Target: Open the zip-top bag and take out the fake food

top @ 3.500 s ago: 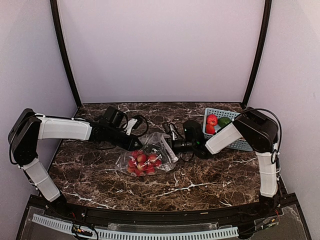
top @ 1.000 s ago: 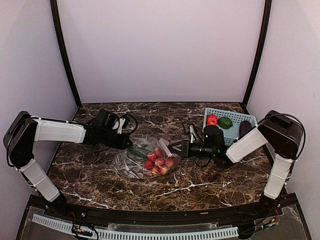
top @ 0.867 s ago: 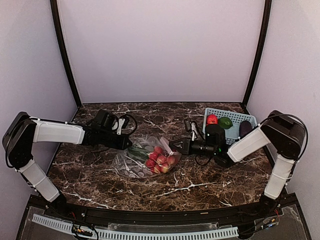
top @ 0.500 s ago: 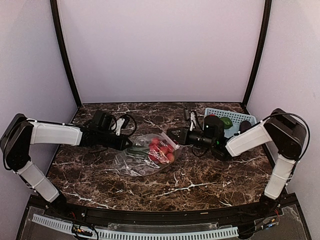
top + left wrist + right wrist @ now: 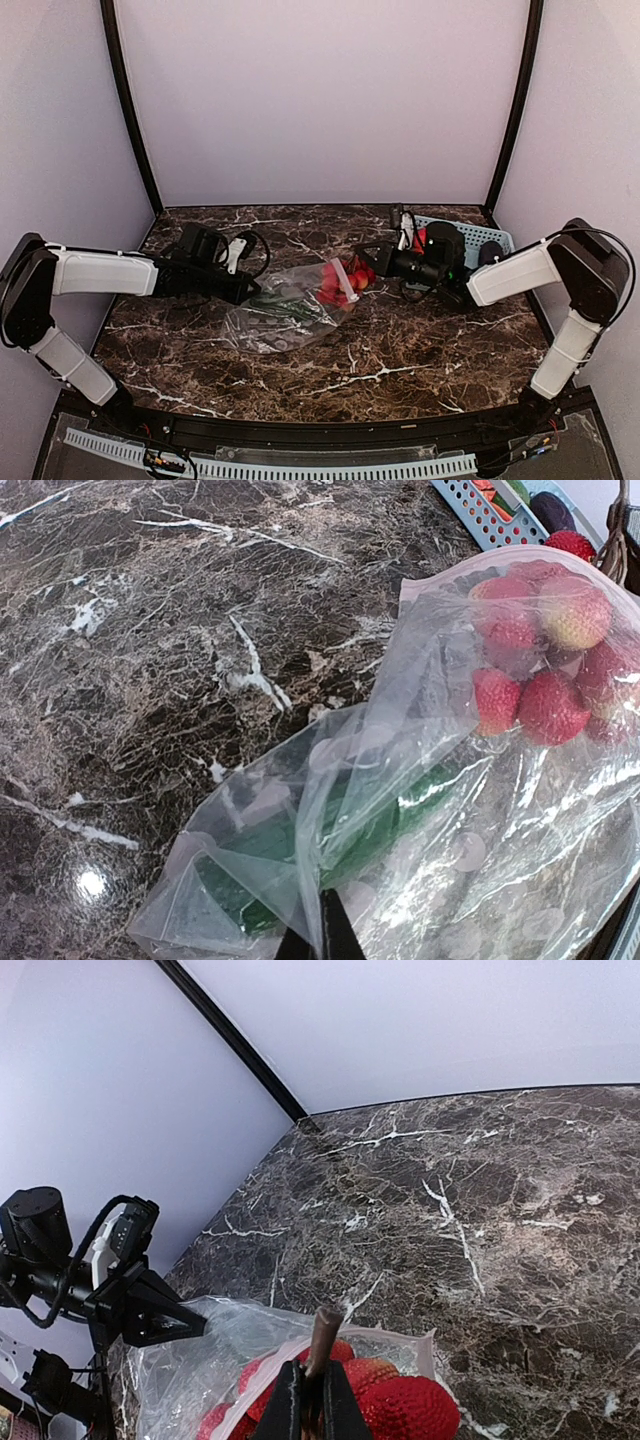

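since a second ago the right claw (image 5: pixel 372 268) has dragged the red fruit (image 5: pixel 340 282) rightward to the bag (image 5: pixel 280 315) mouth, pinching its stem; left claw (image 5: pixel 250 293) pinches the bag's far corner. bag lies stretched between them, basket (image 5: pixel 493 237) just right of the fruit

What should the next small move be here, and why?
Probably draw the right claw toward the blue basket, lifting slightly. It is shut on the brown stem of the red fruit bunch, which sits at the mouth of the zip-top bag, while the left claw pinches its far corner as an anchor.
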